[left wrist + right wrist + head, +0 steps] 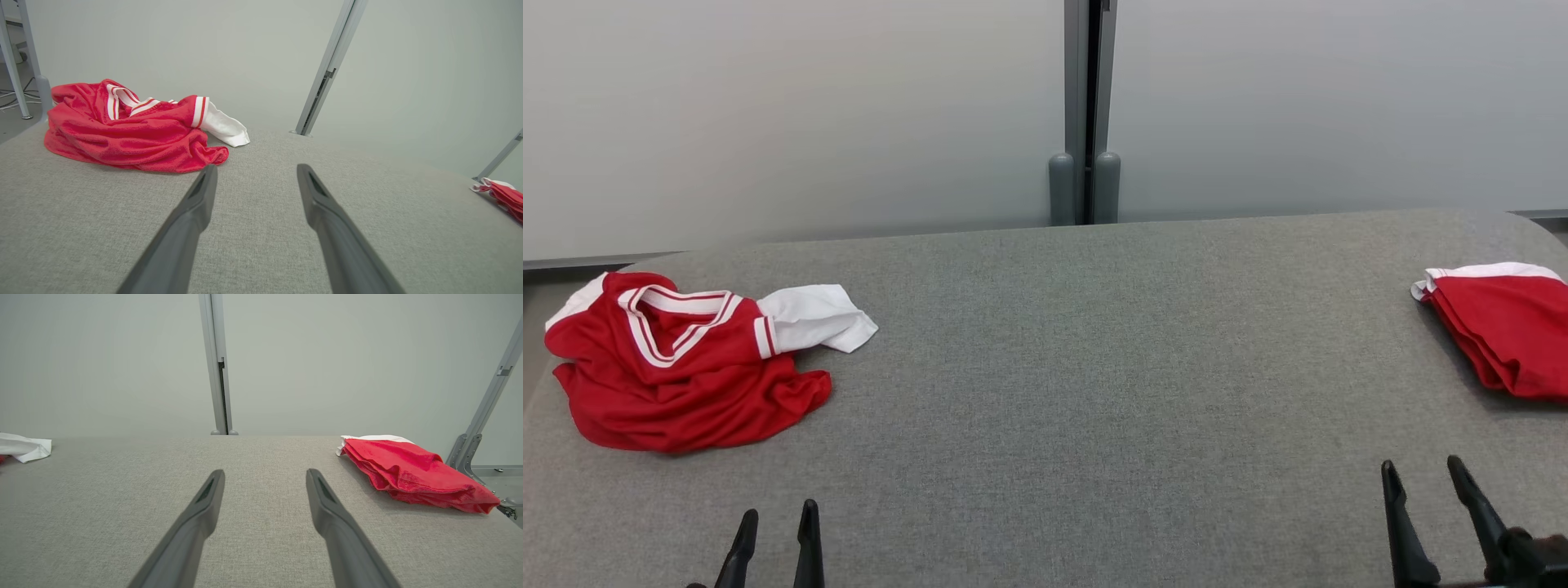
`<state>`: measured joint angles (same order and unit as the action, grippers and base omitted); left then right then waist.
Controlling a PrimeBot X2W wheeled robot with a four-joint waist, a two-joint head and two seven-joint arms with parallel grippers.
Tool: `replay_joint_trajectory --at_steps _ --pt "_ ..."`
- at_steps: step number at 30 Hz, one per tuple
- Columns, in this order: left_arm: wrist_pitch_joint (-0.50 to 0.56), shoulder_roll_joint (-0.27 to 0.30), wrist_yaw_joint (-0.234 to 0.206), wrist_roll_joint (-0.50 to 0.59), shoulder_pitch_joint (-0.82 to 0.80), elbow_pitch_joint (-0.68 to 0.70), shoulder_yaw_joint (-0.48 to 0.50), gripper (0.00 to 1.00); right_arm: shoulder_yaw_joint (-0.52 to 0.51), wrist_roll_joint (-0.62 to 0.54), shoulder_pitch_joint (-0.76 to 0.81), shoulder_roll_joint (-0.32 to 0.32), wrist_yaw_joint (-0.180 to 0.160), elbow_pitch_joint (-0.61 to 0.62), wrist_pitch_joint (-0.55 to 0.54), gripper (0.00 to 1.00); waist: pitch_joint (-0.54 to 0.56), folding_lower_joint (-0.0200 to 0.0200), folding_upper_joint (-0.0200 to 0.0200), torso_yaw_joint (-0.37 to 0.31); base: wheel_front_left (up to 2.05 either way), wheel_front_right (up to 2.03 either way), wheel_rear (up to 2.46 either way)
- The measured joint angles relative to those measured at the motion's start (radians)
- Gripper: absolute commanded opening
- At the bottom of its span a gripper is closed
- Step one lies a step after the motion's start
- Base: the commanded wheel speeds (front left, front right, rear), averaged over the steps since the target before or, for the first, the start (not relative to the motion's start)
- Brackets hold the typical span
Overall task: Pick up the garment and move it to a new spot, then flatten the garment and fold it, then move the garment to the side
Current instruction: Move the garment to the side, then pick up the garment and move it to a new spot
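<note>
Crumpled garment: red jersey with white sleeve and striped collar, heaped on the grey table, ahead and to the left of the left jaws, well apart from them. Bunched, so it likely needs lifting to open space before flattening.
Left gripper: jaws spread wide, nothing between them; hovers low over bare cloth, fingers pointing up the table. Judged ready to reach for the heap.
Centre of table: bare ground between the two sets of jaws, a likely new spot for spreading.
Right gripper: jaws wide apart, empty, poised a hand's width above the surface.
Folded garment: red and white, neatly stacked ahead and right of the right jaws, near the table edge; seemingly already set aside.
</note>
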<state>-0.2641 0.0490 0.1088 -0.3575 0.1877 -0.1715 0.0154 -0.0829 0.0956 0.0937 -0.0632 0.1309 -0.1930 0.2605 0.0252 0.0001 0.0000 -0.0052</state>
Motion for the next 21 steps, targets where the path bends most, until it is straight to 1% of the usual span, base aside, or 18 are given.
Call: replay_joint_trajectory --at_steps 5,8,16,21 --pt "0.0 0.0 0.0 -0.001 0.014 -0.004 -0.012 1.0 0.011 0.002 0.089 0.013 0.0 0.051 0.001 1.0 0.022 0.0 0.0 0.004 0.0 0.0 0.0" --pt "0.0 0.0 0.002 -0.004 0.014 -0.008 -0.023 1.0 0.022 0.019 0.1 0.014 0.0 0.061 0.001 1.0 0.024 0.0 0.0 0.005 0.0 0.0 0.0" --pt "0.0 0.0 0.004 -0.003 0.009 -0.011 -0.034 1.0 0.031 0.02 0.102 0.014 0.0 0.071 0.001 1.0 0.014 0.0 0.0 0.011 0.0 0.0 0.0" --pt "0.0 0.0 0.005 0.0 -0.002 -0.012 -0.038 1.0 0.03 0.017 0.101 0.014 0.0 0.077 0.001 1.0 0.013 -0.0001 0.0 0.049 0.0 0.0 0.0"
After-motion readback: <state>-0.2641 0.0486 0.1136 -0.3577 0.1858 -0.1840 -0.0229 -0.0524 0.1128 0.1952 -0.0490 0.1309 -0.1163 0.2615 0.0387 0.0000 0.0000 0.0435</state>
